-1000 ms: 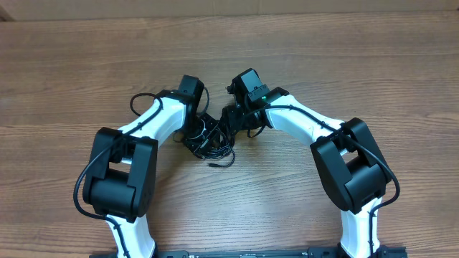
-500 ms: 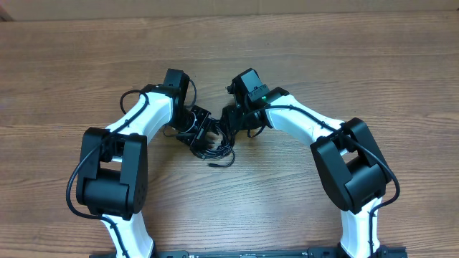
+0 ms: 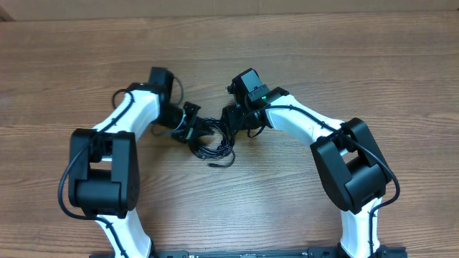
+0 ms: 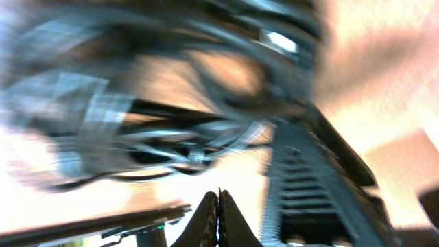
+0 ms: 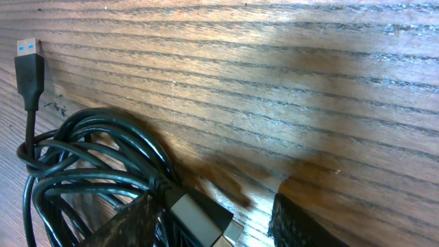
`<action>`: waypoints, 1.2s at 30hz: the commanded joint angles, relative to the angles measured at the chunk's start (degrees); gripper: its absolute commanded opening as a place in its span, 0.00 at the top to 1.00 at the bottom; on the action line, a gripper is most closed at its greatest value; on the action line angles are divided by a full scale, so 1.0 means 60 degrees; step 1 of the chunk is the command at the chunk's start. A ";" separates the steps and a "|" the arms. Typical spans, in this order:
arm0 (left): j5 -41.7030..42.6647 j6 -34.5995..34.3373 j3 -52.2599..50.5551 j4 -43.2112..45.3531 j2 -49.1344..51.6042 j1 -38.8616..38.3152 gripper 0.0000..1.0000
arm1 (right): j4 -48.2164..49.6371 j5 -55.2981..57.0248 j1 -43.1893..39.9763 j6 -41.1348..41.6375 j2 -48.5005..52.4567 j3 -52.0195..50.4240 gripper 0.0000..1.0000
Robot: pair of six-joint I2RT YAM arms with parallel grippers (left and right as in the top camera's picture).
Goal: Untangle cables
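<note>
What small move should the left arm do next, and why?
Probably open the left gripper and lower it onto a loop of the cables: its fingers are shut with no strand seen between, and the cables lie coiled by the right gripper.

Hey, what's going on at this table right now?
Two robot arms are working on a tangle of black cables in the middle of a wooden table. The left hand is at the left edge of the bundle with its fingers closed together; its camera is too blurred to show whether a strand is caught. The right hand sits low over the bundle's right side. The cables are still coiled together, with one blue-tipped USB plug sticking out onto the wood.
</note>
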 commanded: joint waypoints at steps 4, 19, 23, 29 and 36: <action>-0.2055 -0.0750 0.0102 -0.1249 -0.0943 -0.0240 0.89 | 0.0033 0.0200 -0.0029 0.0040 0.0047 -0.0036 0.55; -0.3344 -0.1643 0.0098 -0.1129 -0.0903 -0.1829 0.73 | -0.1155 0.1384 -0.0969 0.3253 0.0004 -0.0018 0.78; -0.3526 -0.1647 0.0098 -0.1126 -0.0903 -0.1719 0.72 | -0.1916 0.0426 -0.0925 0.3257 -0.0087 0.0007 0.78; -0.3468 -0.1661 0.0098 -0.0645 -0.0903 -0.1628 0.72 | -0.2273 -0.0091 -0.0036 0.3075 -0.0087 0.0011 0.73; -0.3483 -0.1719 0.0098 -0.0248 -0.0903 -0.1628 0.70 | -0.2969 0.1045 0.0484 0.2422 -0.0124 0.0801 0.69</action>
